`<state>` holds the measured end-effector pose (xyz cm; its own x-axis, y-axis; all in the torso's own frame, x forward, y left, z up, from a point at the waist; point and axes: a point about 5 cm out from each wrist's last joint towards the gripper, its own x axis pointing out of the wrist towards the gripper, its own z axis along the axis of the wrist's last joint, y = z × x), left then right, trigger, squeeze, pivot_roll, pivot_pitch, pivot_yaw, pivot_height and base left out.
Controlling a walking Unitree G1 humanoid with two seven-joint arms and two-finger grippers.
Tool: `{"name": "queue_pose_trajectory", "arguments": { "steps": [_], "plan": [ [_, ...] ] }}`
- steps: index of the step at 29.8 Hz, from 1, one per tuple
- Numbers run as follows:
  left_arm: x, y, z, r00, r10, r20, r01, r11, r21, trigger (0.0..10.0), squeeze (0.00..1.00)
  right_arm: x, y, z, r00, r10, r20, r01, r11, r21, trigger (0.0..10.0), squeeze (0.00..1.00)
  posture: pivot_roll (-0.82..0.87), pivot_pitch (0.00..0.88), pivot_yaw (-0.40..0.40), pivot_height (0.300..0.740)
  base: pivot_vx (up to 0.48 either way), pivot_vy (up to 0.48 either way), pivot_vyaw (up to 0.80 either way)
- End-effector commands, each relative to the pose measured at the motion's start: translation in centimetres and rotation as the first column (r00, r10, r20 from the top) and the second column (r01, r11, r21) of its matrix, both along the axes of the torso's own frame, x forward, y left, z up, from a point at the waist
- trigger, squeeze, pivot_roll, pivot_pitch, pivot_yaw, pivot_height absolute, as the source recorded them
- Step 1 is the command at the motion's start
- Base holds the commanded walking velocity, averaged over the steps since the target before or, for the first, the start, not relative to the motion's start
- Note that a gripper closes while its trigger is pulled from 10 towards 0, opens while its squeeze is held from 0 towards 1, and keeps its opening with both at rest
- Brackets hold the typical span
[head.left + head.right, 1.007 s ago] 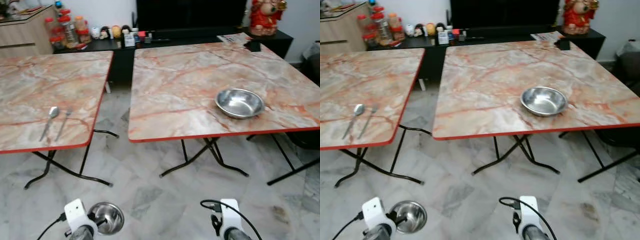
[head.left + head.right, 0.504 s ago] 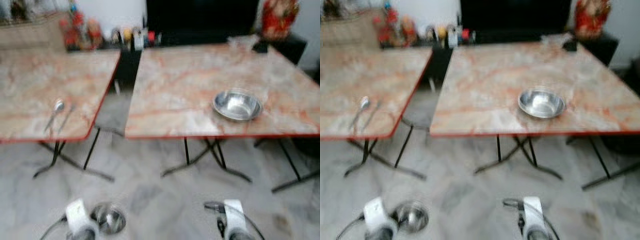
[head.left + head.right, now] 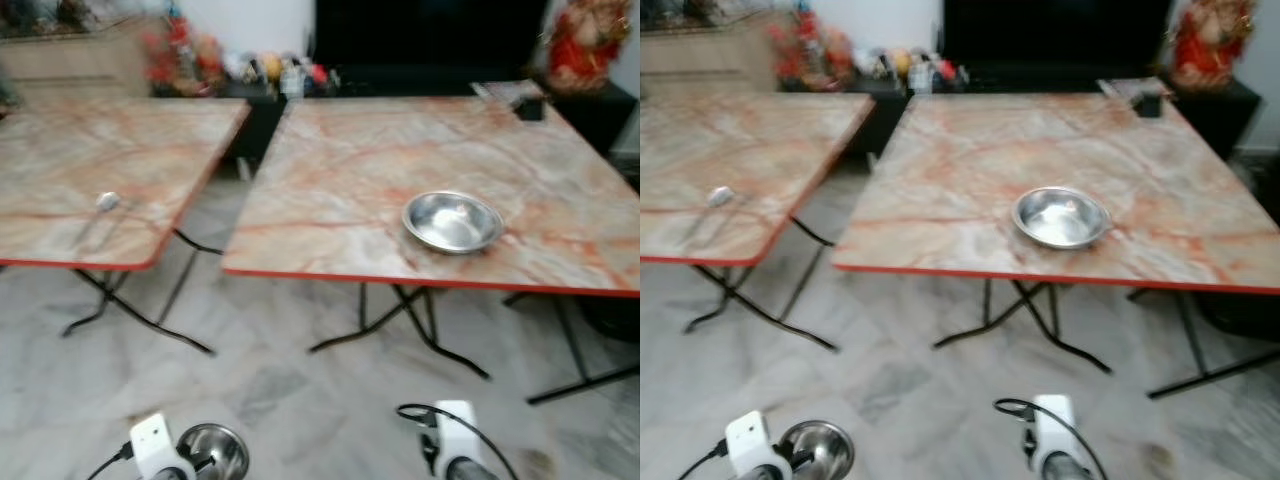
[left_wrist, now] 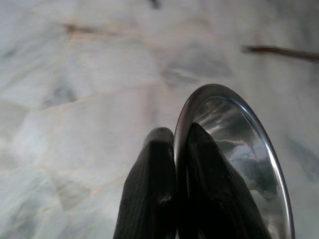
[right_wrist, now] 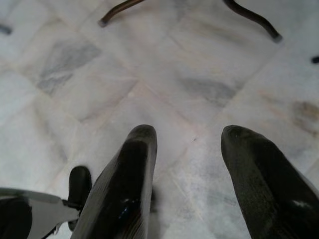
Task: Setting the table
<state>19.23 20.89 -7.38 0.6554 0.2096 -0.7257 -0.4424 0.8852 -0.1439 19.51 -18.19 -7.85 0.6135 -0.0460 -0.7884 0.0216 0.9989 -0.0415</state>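
Note:
My left gripper (image 4: 174, 137) is shut on the rim of a small steel bowl (image 3: 212, 450), held low over the floor at the bottom left of the eye views. A second, larger steel bowl (image 3: 452, 221) sits near the front edge of the right marble table (image 3: 340, 170). A spoon (image 3: 106, 201) with a blurred fork beside it lies on the left marble table (image 3: 60, 150). My right gripper (image 5: 188, 137) hangs open over the floor tiles with nothing between its fingers.
A gap of marble floor (image 3: 270, 380) runs between the two folding tables, whose black crossed legs (image 3: 400, 320) stand beneath them. A dark cabinet (image 3: 420, 75) with jars, small items and a red figurine (image 3: 580, 40) lines the back wall.
The picture is blurred, and the front corners of both tables sit slightly further left in view. The left gripper still holds the small bowl; the right stays open.

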Motion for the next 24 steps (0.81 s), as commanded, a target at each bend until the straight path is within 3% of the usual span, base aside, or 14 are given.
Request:
{"name": "queue_pose_trajectory", "arguments": {
  "steps": [1,7,14,24],
  "plan": [
    [0.27,-0.35,0.13,0.999,-0.03,0.017,0.03,1.0,0.005,10.0,0.0,-0.33,-0.65,-0.11,1.0,-0.019,-0.013,0.019,1.0,-0.004,10.0,0.0,-0.07,0.0,0.018,0.74,0.0,0.0,0.0],
    [0.21,-0.45,0.06,0.998,-0.055,0.007,0.055,0.998,0.013,10.0,0.0,-0.39,-0.69,-0.14,1.0,-0.012,-0.019,0.011,1.0,-0.018,10.0,0.0,-0.08,0.0,0.016,0.74,0.0,0.0,0.0],
    [0.37,-0.43,0.14,0.997,-0.076,0.005,0.076,0.997,0.025,10.0,0.0,-0.46,-0.94,-0.14,1.0,-0.025,-0.017,0.025,1.0,-0.015,10.0,0.0,-0.08,0.0,0.015,0.74,0.333,0.0,0.0],
    [0.62,-0.57,0.24,0.996,-0.088,0.007,0.087,0.996,0.025,10.0,0.0,-0.47,-0.62,-0.19,1.0,0.016,-0.024,-0.017,0.999,-0.035,10.0,0.0,-0.08,0.0,0.019,0.74,0.387,-0.28,0.0]
  ]
}}
